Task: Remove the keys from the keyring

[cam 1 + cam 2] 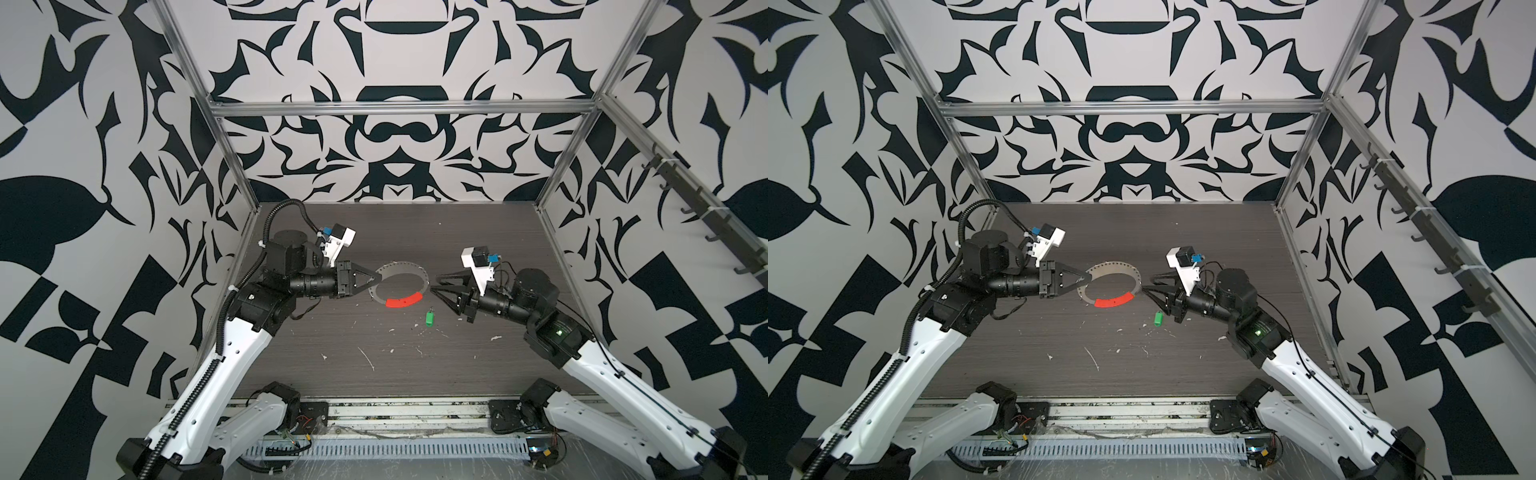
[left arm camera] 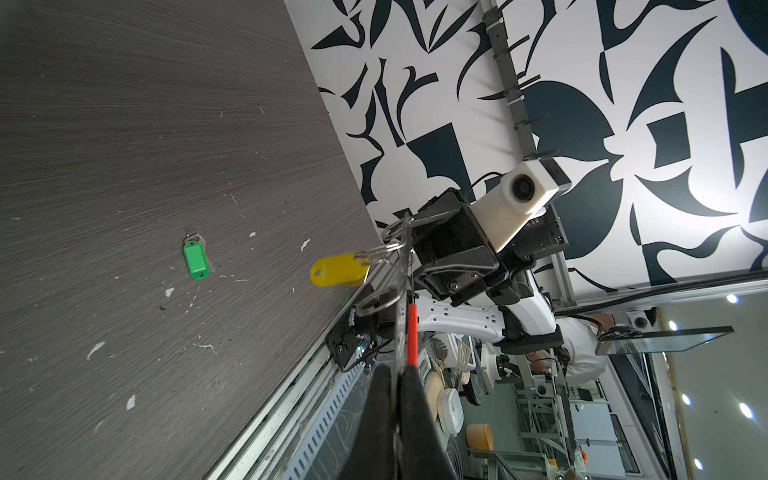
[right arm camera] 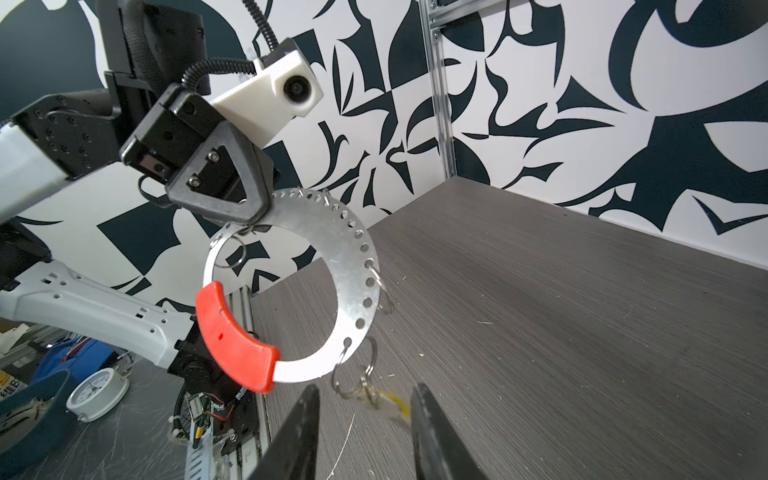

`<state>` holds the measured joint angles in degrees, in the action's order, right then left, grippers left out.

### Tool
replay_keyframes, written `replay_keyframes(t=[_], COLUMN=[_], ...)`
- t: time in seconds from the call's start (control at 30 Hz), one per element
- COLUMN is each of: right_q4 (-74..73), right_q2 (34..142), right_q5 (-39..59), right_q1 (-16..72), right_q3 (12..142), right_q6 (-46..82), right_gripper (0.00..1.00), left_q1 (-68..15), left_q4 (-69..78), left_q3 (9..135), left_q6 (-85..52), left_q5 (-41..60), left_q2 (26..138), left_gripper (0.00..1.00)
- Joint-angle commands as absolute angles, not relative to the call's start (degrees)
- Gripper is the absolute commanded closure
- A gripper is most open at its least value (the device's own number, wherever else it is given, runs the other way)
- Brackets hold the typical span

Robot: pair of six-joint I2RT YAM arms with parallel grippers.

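The left gripper (image 1: 379, 277) is closed on the keyring (image 3: 347, 249), a flat pale metal band with round holes and a smooth red end (image 3: 232, 340), and holds it above the dark grained table (image 1: 374, 374). The yellow tag (image 2: 338, 270), oblong glossy plastic, hangs from a thin wire loop (image 2: 383, 249) between the parted jaws of the right gripper (image 3: 365, 388). The green tag (image 1: 429, 318) lies flat on the table.

The keyring (image 1: 405, 266) (image 1: 1115, 266) (image 3: 332, 232) is a flat, pale metal ring punched with small holes, with one red section. It hangs clear of the table (image 1: 374, 365), with the left gripper (image 3: 249, 212) clamped on the rim partway round from the red section. Thin wire rings (image 3: 384, 299) dangle from several holes. The yellow key (image 2: 340, 271) (image 3: 390, 401), an oblong tag, hangs from a wire ring near the red section. The green key (image 1: 429, 318) (image 1: 1158, 318) (image 2: 195, 261) is off the keyring, flat on the table near the red section.
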<state>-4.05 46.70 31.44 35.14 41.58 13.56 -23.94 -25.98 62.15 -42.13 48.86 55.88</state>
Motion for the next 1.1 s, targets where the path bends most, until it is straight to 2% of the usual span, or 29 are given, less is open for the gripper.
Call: replay_keyframes(t=[0.0, 0.43, 0.67, 1.07], right_q4=[-6.14, -5.87, -6.05, -5.4], right_q2=[46.47, 43.95, 45.84, 47.02], right_q5=[32.87, 30.5, 30.44, 27.21], right_q1=[35.55, 36.16, 37.13, 38.94], right_q3=[42.98, 41.97, 42.7, 43.59], right_q6=[12.35, 11.78, 11.18, 9.58], right_gripper=[0.6, 0.59, 0.66, 0.73], left_q1=[-23.65, -23.66, -23.67, -23.64], left_q4=[-25.32, -23.74, -23.25, -23.08], left_q3=[63.9, 63.28, 63.28, 62.89], left_q6=[-41.61, -43.06, -43.67, -43.94], left_q5=[50.47, 49.82, 49.91, 50.25], left_q2=[55.28, 55.02, 54.93, 54.49], left_gripper=[1.0, 1.0, 1.0, 1.0])
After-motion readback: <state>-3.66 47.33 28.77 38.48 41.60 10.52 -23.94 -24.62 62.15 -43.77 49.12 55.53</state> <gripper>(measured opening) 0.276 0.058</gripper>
